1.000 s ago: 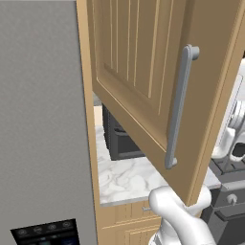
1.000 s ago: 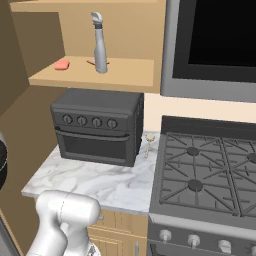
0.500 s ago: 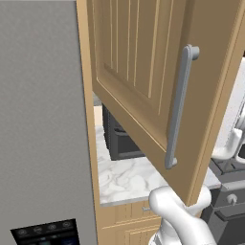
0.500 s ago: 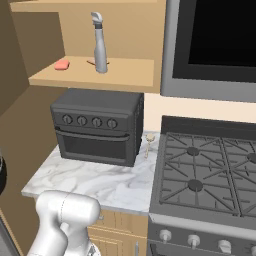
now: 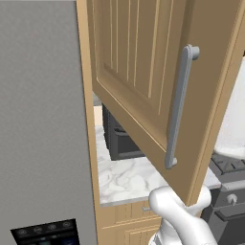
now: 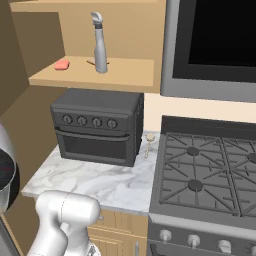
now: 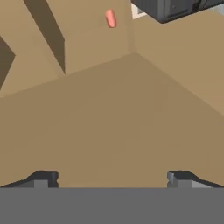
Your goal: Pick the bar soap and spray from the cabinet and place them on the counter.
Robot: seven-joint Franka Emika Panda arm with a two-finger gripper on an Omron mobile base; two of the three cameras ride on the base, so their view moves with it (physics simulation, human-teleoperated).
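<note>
The left base view looks forward from close behind the open cabinet door [image 5: 143,86], which blocks much of it. The right base view faces the toaster oven [image 6: 97,125] from farther back. Both share the marble table [image 6: 95,182]. The hand view looks closely along tan cabinet wood.

I see cabinet [image 5: 143,72] door swung open, grey bar handle upright. On its shelf: pink bar soap [image 6: 62,64] lying flat near left front; grey spray [image 6: 100,44] standing upright just right of it, apart. Marble counter [image 6: 100,180] below, white, grey-veined.
</note>
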